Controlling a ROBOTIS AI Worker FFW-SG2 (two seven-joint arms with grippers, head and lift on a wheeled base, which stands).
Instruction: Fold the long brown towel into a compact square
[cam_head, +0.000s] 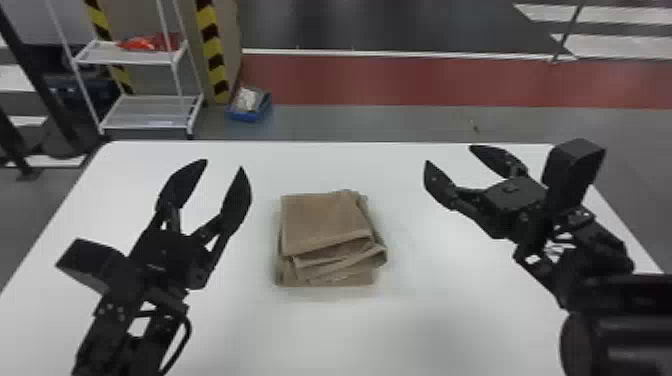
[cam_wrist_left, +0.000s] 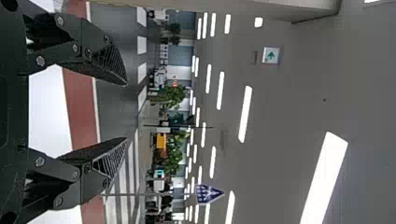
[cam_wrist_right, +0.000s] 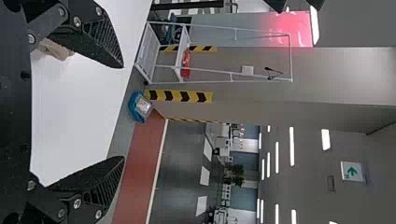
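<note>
The brown towel (cam_head: 325, 220) lies folded into a small, roughly square stack at the middle of the white table, its layers uneven along the near and right sides. To its left, my left gripper (cam_head: 224, 167) stands open above the table, apart from the towel. My right gripper (cam_head: 447, 154) is raised to the towel's right, also open and holding nothing. In the left wrist view the left gripper (cam_wrist_left: 126, 112) has a wide gap between its fingers. The right wrist view has the right gripper (cam_wrist_right: 123, 113) spread, with part of the towel (cam_wrist_right: 56, 49) behind one finger.
The white table (cam_head: 400, 320) reaches around the towel on all sides. Beyond its far edge stand a white shelf rack (cam_head: 145, 112) and a blue bin (cam_head: 248, 115) on the floor, with striped posts beside the rack.
</note>
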